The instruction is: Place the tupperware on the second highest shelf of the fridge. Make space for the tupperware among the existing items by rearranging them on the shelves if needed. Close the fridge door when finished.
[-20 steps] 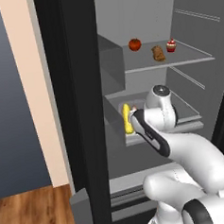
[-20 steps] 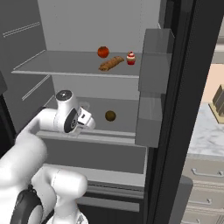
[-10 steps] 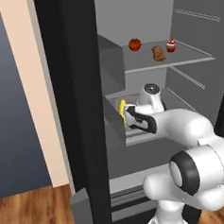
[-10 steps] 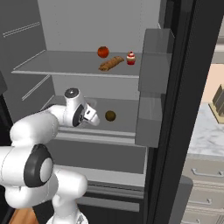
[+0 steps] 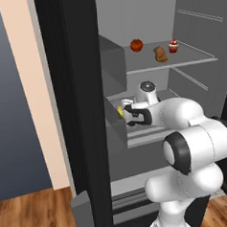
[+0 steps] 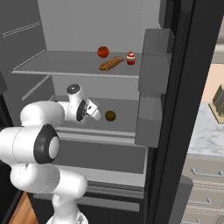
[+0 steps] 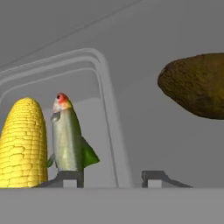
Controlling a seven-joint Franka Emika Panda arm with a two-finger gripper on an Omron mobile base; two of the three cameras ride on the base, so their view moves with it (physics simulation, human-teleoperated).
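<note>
The dark two-finger gripper (image 7: 112, 178) stands with its jaws apart, clamping nothing. Just beyond its tips sits the small clear rectangular plastic tupperware (image 7: 65, 131), holding a yellow corn cob and a green fish, on the thick-edged light-grey shelf (image 6: 117, 130). A brownish-green round fruit (image 7: 196, 85) lies beside it. Farther up rest a red tomato (image 5: 136, 45), brown bread roll (image 5: 160, 54) and red-topped cupcake (image 5: 173, 46).

Fingers (image 6: 95, 113) just left of brownish-green fruit (image 6: 110, 116), second highest shelf (image 6: 98, 130).

tupperware (image 5: 120, 111): mostly hidden behind the tool (image 5: 125, 115) and wrist in the left base view
brownish-green fruit (image 7: 197, 85): cut off by hand view's right edge
</note>
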